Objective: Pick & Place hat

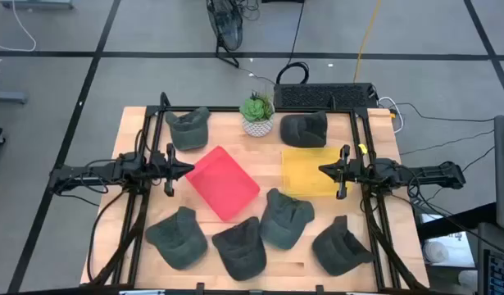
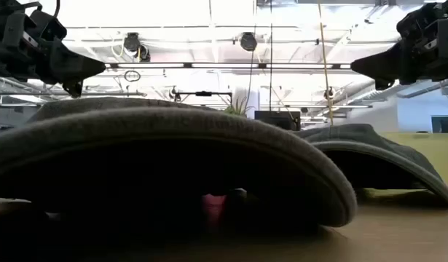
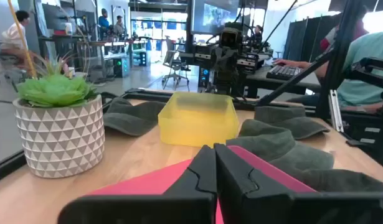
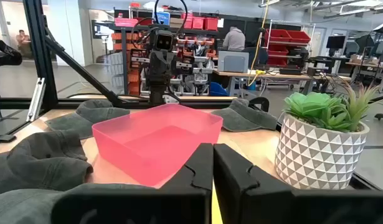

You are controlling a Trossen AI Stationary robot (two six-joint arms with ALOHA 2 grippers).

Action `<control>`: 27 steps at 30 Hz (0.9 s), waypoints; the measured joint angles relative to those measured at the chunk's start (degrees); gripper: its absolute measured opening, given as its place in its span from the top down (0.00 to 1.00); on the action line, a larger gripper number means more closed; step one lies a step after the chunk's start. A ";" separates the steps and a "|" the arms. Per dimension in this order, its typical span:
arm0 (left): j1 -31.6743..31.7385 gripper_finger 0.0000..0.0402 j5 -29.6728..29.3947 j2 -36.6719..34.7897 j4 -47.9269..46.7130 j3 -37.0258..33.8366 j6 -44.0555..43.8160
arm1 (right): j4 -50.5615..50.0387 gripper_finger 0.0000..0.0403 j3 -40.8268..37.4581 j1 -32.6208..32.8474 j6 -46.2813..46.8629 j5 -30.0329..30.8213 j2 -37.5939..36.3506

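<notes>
Now both arms hover level, left gripper and right gripper closed.

No text, label, brand, number or sign can be read in any view; the hats, bins, planter and room fittings show no legible lettering.

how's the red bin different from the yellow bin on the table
Colour: the red bin is pinkish red, the yellow bin pale yellow.
Pose: the red bin sits turned at an angle to the table edges; the yellow bin lies square with them.
Place: the red bin is nearer the left gripper, the yellow bin beside the right gripper.
Both are shallow, translucent, open-topped and hold no hat.
</notes>
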 joint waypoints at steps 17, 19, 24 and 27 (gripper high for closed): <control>0.00 0.99 -3.38 0.00 -0.29 0.09 -6.87 | 0.53 1.00 -0.02 0.00 2.32 0.86 0.00; 0.00 0.99 -5.47 0.00 0.24 0.09 -6.66 | 0.96 1.00 0.00 0.00 2.17 3.34 -0.02; 0.00 0.97 -7.02 0.00 0.44 2.78 -5.95 | 2.51 1.00 0.00 -0.02 2.14 8.76 -0.02; 0.00 0.99 -7.08 0.91 -0.91 5.35 -4.75 | 5.21 1.00 -0.01 -0.02 2.14 8.77 -0.02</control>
